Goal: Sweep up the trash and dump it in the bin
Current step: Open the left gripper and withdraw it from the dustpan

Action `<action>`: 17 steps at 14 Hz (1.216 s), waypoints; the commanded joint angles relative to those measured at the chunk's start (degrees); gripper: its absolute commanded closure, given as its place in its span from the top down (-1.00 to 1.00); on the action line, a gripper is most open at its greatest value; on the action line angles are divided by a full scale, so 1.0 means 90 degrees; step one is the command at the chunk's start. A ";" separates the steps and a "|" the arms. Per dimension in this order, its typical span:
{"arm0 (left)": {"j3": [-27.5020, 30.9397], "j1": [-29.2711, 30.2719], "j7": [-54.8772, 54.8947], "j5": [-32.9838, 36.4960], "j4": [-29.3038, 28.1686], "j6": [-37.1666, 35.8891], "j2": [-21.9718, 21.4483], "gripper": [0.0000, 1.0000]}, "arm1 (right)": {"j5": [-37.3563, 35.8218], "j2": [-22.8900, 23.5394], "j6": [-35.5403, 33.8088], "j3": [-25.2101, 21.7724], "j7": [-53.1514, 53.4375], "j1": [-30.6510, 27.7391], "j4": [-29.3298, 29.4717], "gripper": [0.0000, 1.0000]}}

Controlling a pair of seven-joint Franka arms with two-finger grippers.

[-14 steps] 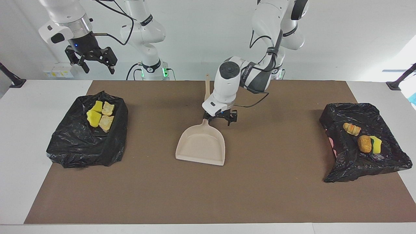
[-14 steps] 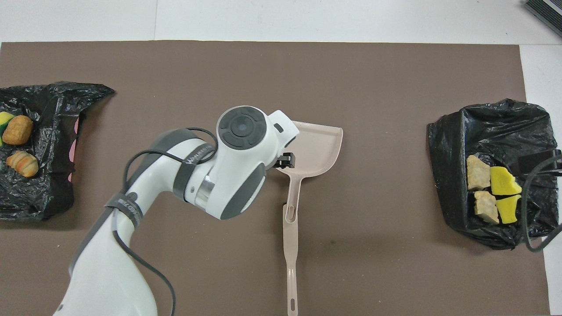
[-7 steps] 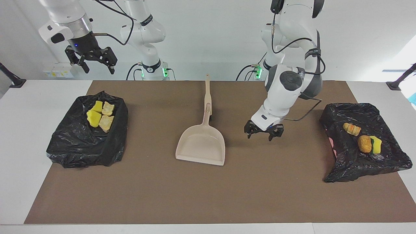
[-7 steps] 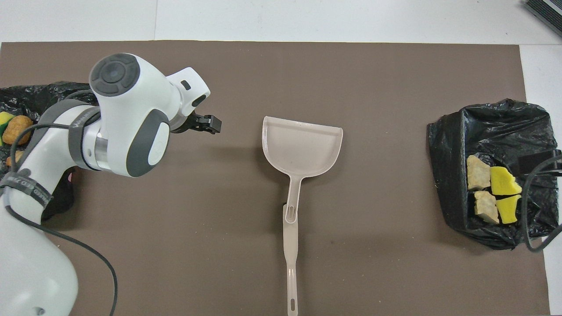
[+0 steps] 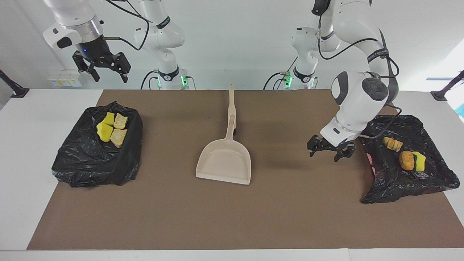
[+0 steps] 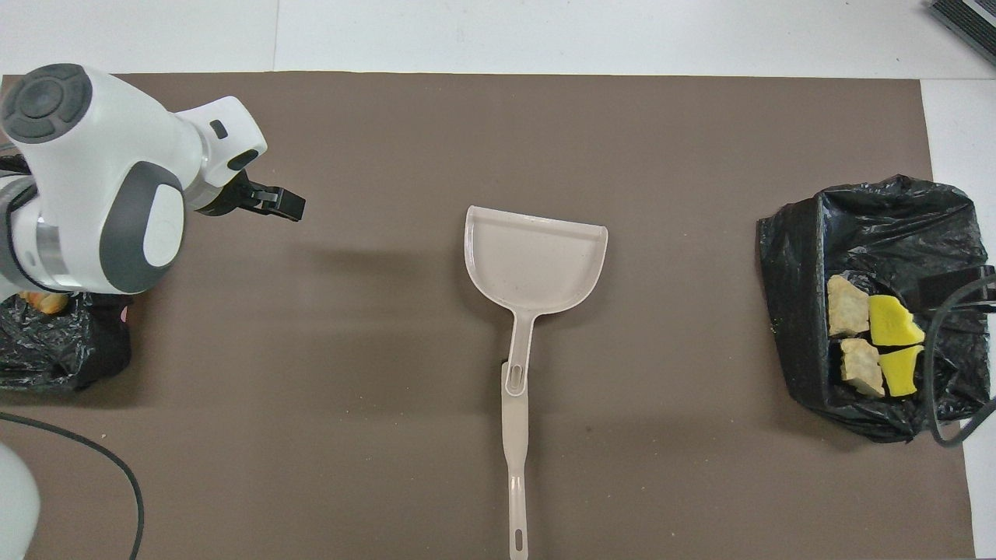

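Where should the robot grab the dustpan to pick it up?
Probably by its long thin handle, coming straight down from above. The dustpan lies flat on the brown mat, handle pointing toward the robots, and the handle is narrow enough for open jaws to fit around; the scoop is too wide.

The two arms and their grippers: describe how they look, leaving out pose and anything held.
Both arms are glossy white with rounded joint housings and dark grey or black bands and round caps at the joints. Black cables run along them, strapped on with bands. The left gripper and the right gripper are black two-finger units with angular links. A small blue light glows above the right gripper; green lights glow at both bases.
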 commanded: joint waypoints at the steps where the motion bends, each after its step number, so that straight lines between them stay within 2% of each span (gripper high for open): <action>1: -0.0062 0.0339 0.0159 0.0041 -0.0064 -0.0465 -0.0434 1.00 | 0.0051 -0.0170 0.0081 -0.0013 -0.0173 -0.0056 -0.0201 1.00; 7: -0.0033 0.1111 0.0413 0.0051 -0.0083 -0.1227 -0.0912 1.00 | 0.0042 -0.0131 0.0042 -0.0023 -0.0212 -0.0056 -0.0104 1.00; 17: 0.0075 0.1219 -0.0124 0.0227 -0.0151 -0.2399 -0.1830 1.00 | 0.0051 -0.0131 0.0023 0.0036 -0.0212 0.0002 -0.0103 1.00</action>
